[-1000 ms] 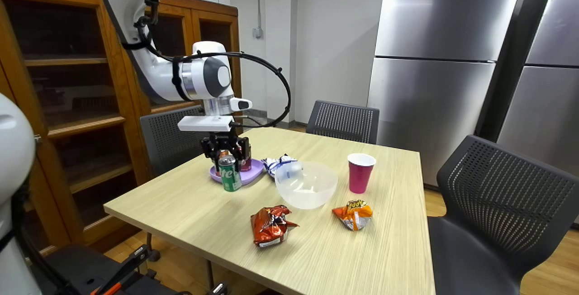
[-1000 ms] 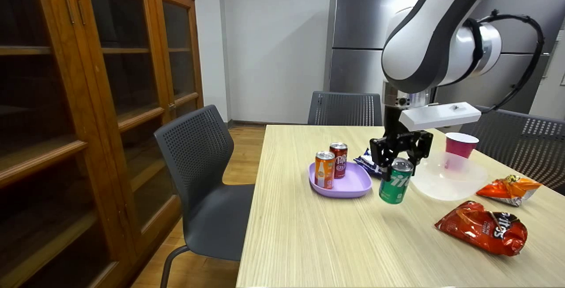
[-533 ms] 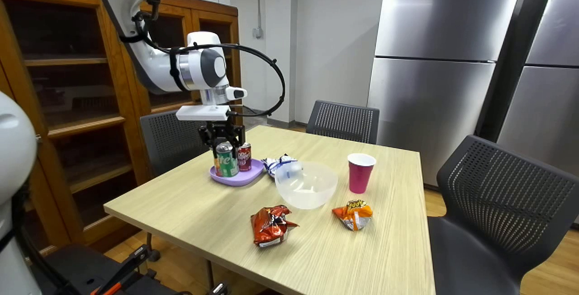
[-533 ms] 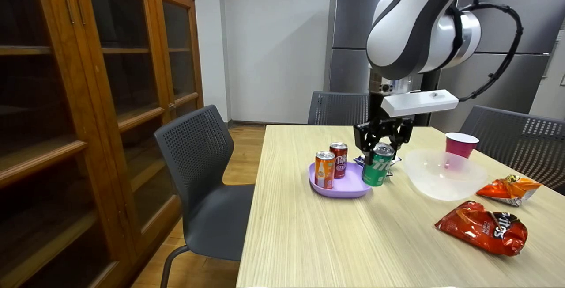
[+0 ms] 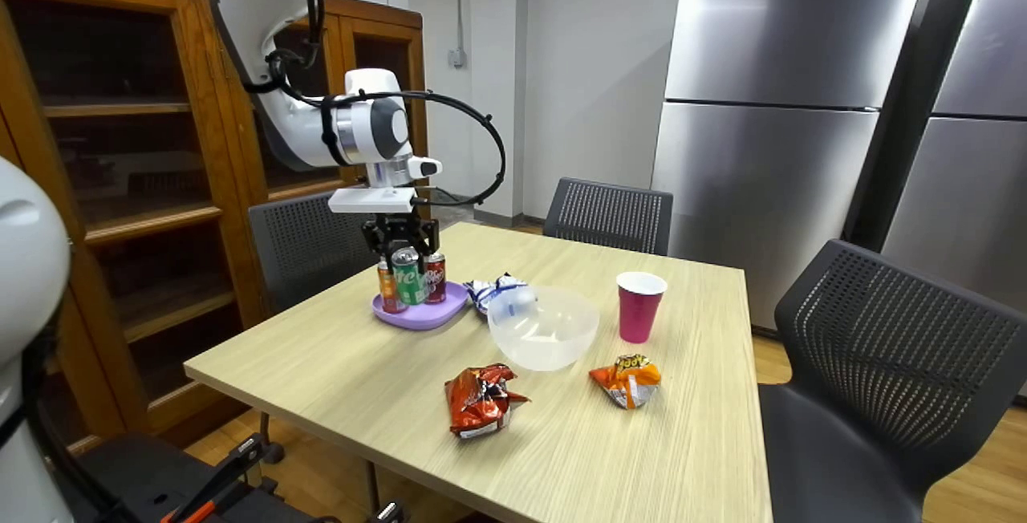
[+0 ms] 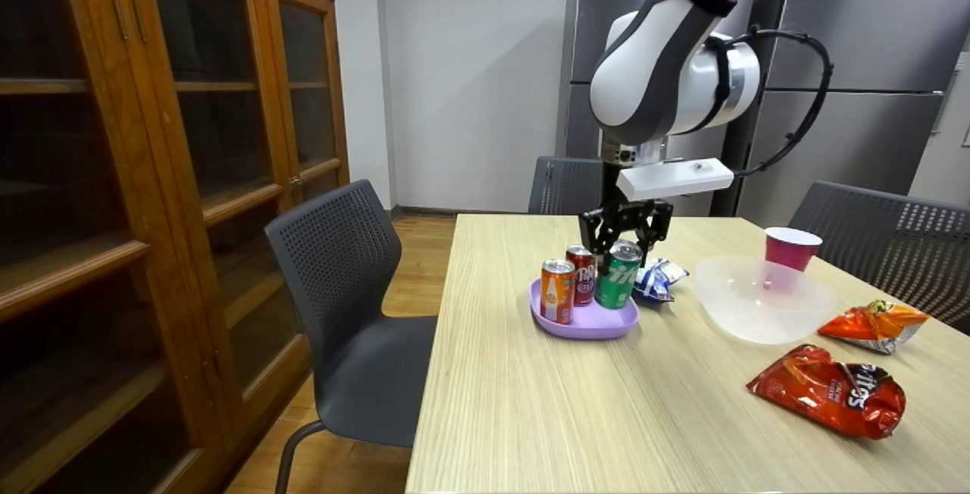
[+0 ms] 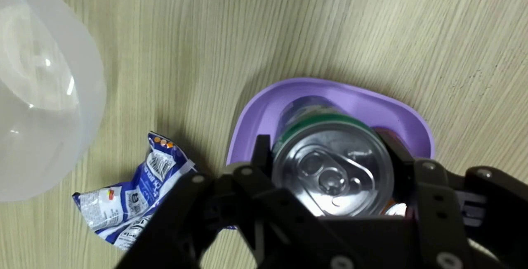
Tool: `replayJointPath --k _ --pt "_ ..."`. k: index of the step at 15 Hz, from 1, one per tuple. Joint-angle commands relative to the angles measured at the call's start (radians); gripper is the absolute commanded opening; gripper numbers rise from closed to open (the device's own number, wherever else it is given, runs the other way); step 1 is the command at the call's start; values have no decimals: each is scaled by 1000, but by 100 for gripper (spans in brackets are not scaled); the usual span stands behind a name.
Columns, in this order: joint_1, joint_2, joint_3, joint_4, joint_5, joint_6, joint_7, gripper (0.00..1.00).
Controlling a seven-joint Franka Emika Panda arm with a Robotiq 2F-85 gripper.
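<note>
Green can (image 7: 332, 168) gripped, gap to tray rim (image 7: 307, 81)

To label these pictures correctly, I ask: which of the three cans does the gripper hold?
The green can, held in the gripper. The orange can and the dark red can stand ungripped on the purple tray.

Both exterior views stand back, angled down across the surface (image 6: 546, 418) toward the rear wall (image 6: 470, 85); shared: bowl (image 5: 545, 334) and purple plate (image 6: 583, 332). Wrist view sits close above, facing down past the jaws onto that plate.
</note>
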Motion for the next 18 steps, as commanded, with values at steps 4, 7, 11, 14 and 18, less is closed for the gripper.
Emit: replayJointPath --k 4,7,11,14,18 --pt "14 120 -4 177 6 -95 16 39" --pt "13 150 -5 216 9 -119 13 39" --pt "12 177 -6 245 10 -149 12 39" --pt "12 188 -6 256 10 -165 13 39" --pt "10 196 -5 262 12 -171 11 39"
